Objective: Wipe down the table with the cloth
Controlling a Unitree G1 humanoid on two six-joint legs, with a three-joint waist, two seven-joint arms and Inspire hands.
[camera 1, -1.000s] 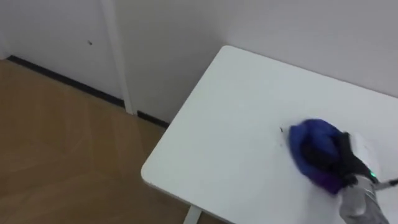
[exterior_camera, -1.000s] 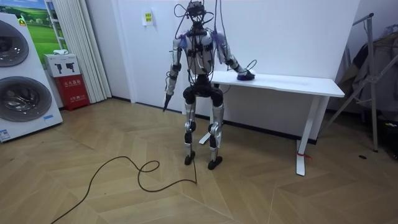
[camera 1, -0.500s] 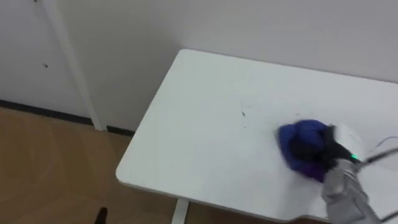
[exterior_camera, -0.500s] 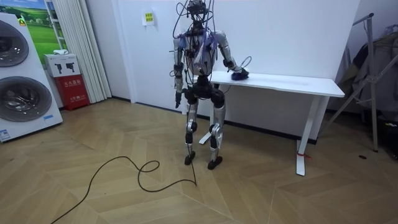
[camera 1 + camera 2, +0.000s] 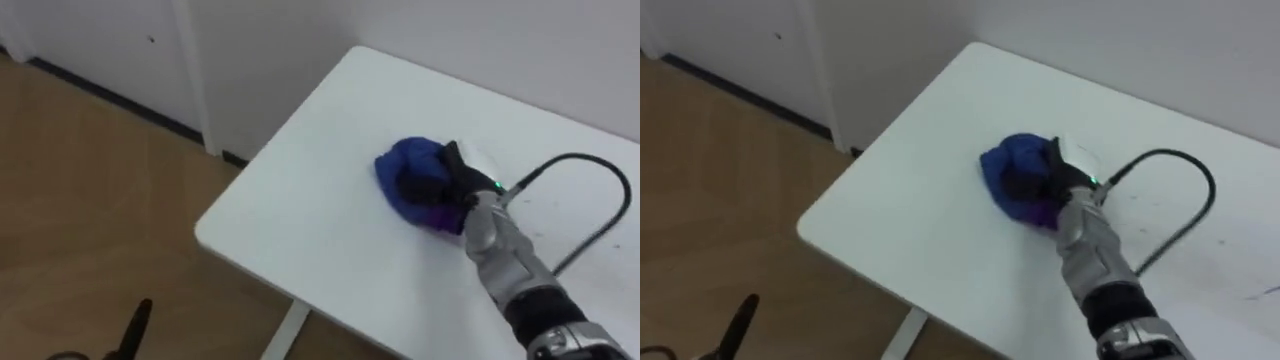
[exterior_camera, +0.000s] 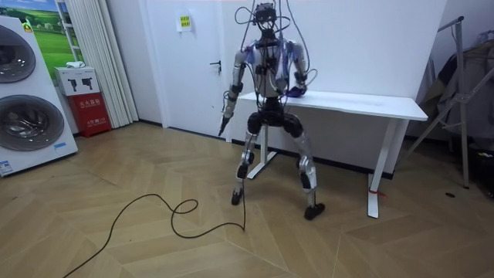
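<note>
A crumpled blue cloth (image 5: 410, 175) lies on the white table (image 5: 300, 230), near its left front corner. My right hand (image 5: 452, 186) rests on the cloth's right side, its dark fingers curled into the fabric. My right forearm reaches in from the lower right. My left hand (image 5: 135, 325) hangs over the wooden floor at the lower left, its fingers straight. In the room view I stand at the table's (image 6: 363, 104) left end with legs spread wide, and the cloth (image 6: 294, 92) lies beside my torso.
The table's back edge stands against a white wall with a door (image 6: 197, 62) to its left. Wooden floor (image 5: 90, 200) runs past the table's left edge. Washing machines (image 6: 27, 100) and a red box (image 6: 91, 112) stand at the room view's left, a clothes rack (image 6: 461, 85) at its right.
I have stepped to the right along the table into a wide stance, and the eye views have shifted. My right hand has dragged the cloth left, closer to the table's left front corner.
</note>
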